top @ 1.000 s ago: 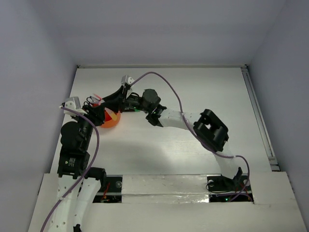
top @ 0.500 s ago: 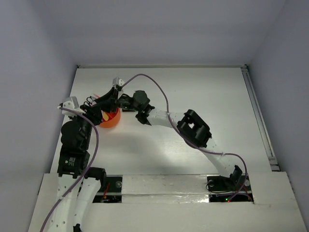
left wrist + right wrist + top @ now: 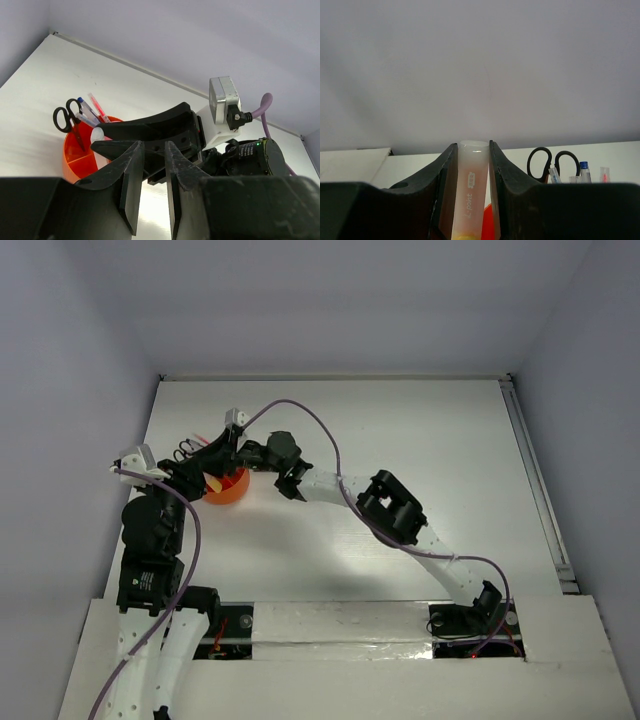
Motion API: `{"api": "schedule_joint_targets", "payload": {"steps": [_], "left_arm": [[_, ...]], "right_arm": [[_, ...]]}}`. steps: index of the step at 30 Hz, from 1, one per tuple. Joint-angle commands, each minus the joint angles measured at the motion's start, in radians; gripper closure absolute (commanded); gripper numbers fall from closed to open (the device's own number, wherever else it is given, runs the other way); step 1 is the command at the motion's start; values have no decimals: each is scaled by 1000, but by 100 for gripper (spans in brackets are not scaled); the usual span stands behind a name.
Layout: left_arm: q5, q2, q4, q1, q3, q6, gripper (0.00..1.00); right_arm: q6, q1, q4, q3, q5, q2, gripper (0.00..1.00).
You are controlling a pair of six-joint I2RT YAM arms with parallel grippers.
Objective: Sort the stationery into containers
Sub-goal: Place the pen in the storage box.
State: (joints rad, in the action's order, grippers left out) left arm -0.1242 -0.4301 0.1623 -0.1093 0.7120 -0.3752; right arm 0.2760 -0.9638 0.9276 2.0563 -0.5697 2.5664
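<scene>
The orange holder [image 3: 232, 492] stands at the table's left side. It holds black-handled scissors [image 3: 67, 115] and thin pens [image 3: 88, 108]. My right gripper [image 3: 206, 458] reaches over the holder, shut on a yellow marker [image 3: 470, 190] with a clear cap. The marker stands upright between the jaws, its lower end over the holder's rim [image 3: 490, 224]. Scissors [image 3: 552, 161] and pens [image 3: 584, 171] show to the right behind it. My left gripper [image 3: 190, 476] hovers just left of the holder, jaws a narrow gap apart with nothing between them [image 3: 154, 146]. The right gripper's fingers [image 3: 145, 131] cross right in front of it.
The enclosure's left wall [image 3: 70, 440] is close to the holder and both grippers. The right arm's purple cable [image 3: 310, 420] loops above the table's middle. A rail [image 3: 535, 480] runs along the right edge.
The right arm has stretched further left, carrying the marker over the holder toward its left side. The left wrist has shifted slightly left.
</scene>
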Motion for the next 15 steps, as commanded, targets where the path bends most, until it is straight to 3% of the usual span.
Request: {"api": "schedule_joint_targets", "payload": {"steps": [1,15], "left_arm": [[5,-7,-32,5,38,10,80],[9,-16,-35,-4,37,12,78]], "right_arm": [[-54,-13,28,36,8,6,100],[-182,-13,37,-28,85,-5,100]]}}
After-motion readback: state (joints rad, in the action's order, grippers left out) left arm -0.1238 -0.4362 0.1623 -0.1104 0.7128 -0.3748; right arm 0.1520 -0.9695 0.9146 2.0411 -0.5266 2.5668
